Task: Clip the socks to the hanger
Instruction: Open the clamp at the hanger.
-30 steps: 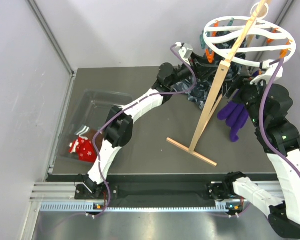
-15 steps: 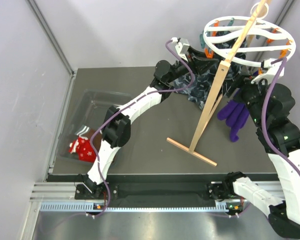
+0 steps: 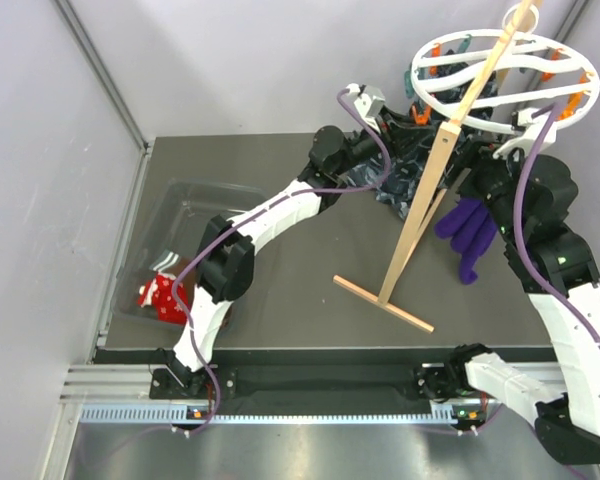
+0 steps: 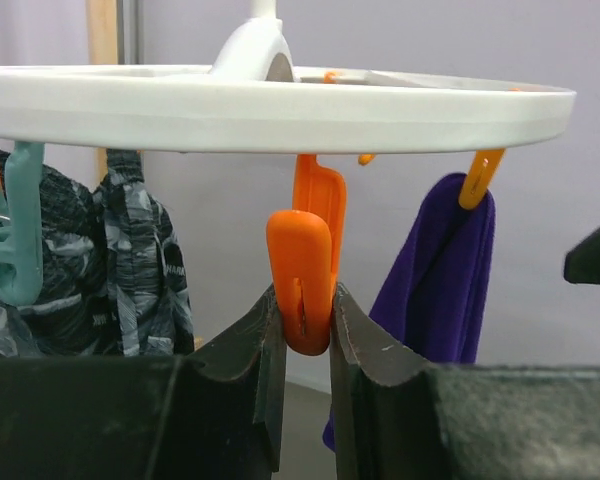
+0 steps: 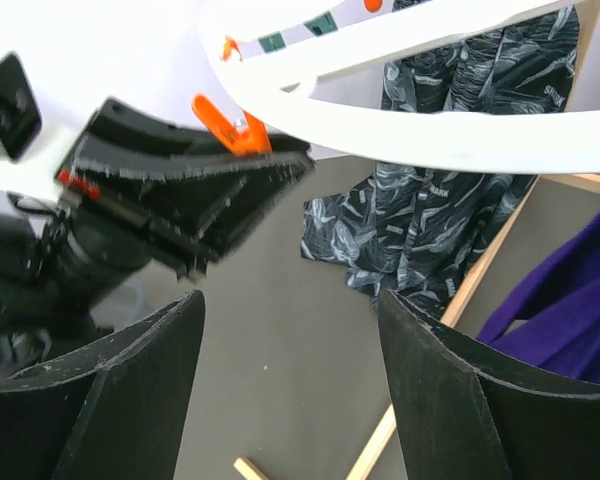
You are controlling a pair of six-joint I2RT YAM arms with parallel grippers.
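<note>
Left gripper fingers pinch an orange plastic clip between them, just under the round white plastic hanger ring. Right gripper fingers spread wide, holding nothing, ring above them.

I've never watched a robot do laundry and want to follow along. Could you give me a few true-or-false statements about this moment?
1. The left tool is pinching an orange clip under the hanger. True.
2. The right tool grips something. False: it is open and empty.
3. A purple sock hangs from the hanger. True.
4. The red sock is clipped up. False: it lies in the clear bin.
</note>
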